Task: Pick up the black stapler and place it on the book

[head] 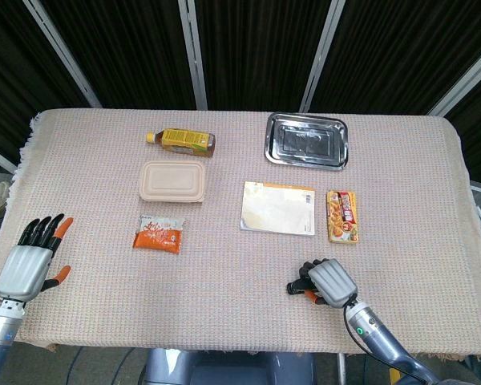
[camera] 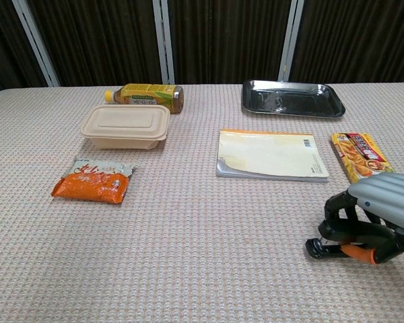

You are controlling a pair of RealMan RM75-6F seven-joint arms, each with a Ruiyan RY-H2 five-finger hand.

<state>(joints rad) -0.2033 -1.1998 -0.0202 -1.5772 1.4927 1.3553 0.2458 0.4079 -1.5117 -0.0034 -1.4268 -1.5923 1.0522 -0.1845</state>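
1. Across the whole table (head: 104,273) lies a beige woven cloth with a nubby weave and a frayed fringe along the left edge; behind it the room is just black curtains (head: 256,48) split by slanted white metal posts.
2. Right hand (head: 330,282) is down near the front edge, fingers curled tight around the black stapler (camera: 326,247), so it's holding it. From the chest view the stapler's nose pokes out to the left of the fingers, low against the cloth; can't tell if it's lifted or touching.
3. Left hand (head: 30,263) sits at the far left edge, fingers spread apart and holding nothing, orange tips showing.
4. The book (head: 278,208) lies flat mid-table, well apart from the stapler, pale cover with an orange strip along the top and a small barcode-looking patch at one corner. Any title is too washed out to read.
5. Just right of the book there's a yellow and red snack box (head: 342,215) with food pictured on it; lettering too small to make out.
6. Orange snack packet (head: 159,235) has a white top band with some script on it, unreadable for me.
7. Also there: a tan lidded container (head: 173,180), a bottle (head: 181,141) on its side with a yellow label (text too small), and a shiny metal tray (head: 307,140) at the back.
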